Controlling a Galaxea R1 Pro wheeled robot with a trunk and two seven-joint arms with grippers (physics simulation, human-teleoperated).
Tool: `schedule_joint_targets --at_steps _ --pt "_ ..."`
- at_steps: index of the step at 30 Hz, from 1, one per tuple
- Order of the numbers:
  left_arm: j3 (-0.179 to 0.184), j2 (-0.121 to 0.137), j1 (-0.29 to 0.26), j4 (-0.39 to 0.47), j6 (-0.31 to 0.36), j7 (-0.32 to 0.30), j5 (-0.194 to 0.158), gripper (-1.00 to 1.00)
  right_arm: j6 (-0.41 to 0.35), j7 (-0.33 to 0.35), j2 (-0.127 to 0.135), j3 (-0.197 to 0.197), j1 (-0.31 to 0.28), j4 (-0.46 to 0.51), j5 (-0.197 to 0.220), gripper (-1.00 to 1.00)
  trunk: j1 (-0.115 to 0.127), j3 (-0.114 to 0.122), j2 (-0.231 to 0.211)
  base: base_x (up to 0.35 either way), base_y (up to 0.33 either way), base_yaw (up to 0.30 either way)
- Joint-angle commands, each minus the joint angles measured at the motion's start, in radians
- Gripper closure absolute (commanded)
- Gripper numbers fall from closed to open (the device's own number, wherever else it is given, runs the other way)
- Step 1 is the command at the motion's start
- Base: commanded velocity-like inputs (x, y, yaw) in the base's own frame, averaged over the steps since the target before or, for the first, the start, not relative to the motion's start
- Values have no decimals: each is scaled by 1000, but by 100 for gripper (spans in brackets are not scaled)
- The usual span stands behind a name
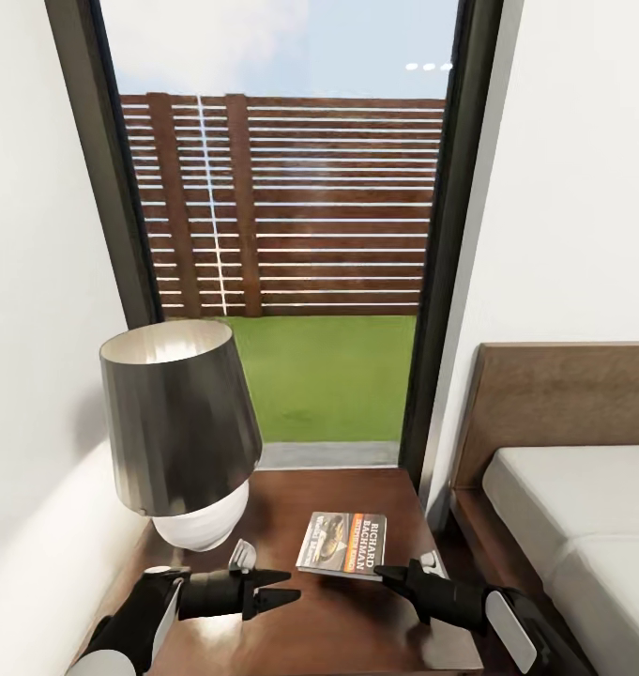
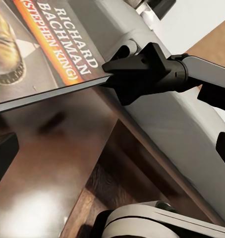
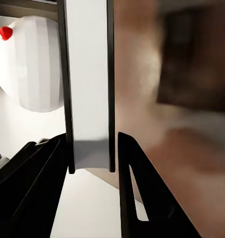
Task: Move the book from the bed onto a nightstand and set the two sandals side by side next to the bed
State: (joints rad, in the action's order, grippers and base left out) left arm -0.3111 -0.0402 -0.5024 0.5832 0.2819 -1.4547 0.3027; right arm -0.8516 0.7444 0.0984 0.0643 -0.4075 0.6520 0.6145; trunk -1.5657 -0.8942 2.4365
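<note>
A bedroom in a home: at the right stands a bed (image 1: 582,507) with a pale mattress and a dark wooden headboard (image 1: 563,404). Just beside it is a dark glossy nightstand (image 1: 357,629) bearing a lamp (image 1: 180,432). Beyond, between white walls, a tall dark-framed window (image 1: 291,225) looks onto grass and a slatted fence.

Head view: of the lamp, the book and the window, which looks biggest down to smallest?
1. The window, by far the largest.
2. The lamp, though it stands nearer the camera.
3. The book, smallest, held in the right gripper above the nightstand.
</note>
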Motion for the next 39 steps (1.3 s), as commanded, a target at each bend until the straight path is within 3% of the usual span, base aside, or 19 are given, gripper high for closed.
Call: schedule_joint_targets --at_steps 1,8,39 --pt "-8 -2 -1 1 11 -7 10 -100 -5 3 0 2 -1 0 -1 100 0 -1 0 0 0 0" --pt "-7 -2 -1 1 11 -7 10 -100 -5 3 0 3 -1 0 -1 100 -19 -17 35 0 0 0" --pt "-7 -3 -1 1 11 -7 11 -100 -5 3 0 3 -1 0 -1 100 -35 -33 64 0 0 0"
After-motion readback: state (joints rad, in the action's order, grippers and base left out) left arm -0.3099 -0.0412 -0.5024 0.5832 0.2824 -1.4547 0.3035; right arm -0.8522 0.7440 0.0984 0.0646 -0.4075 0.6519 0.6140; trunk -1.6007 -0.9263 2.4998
